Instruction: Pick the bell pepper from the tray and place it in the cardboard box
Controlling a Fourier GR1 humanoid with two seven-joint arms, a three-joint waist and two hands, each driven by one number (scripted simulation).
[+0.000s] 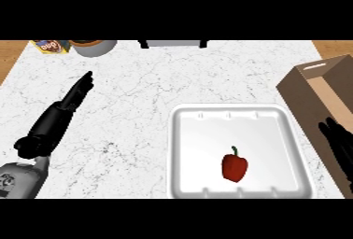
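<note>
The bell pepper [234,167] lies in the white tray [187,154], lower right of centre. My right hand [339,142] hangs at the right edge, fingers straight, holding nothing, beside the cardboard box [314,91]. I should come down over the pepper's body. My left hand [69,105] rests open on the desk [138,93].

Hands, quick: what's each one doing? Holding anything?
Left hand: open, fingers straight, holding nothing.
Right hand: open, holding nothing, beside the cardboard box.
</note>
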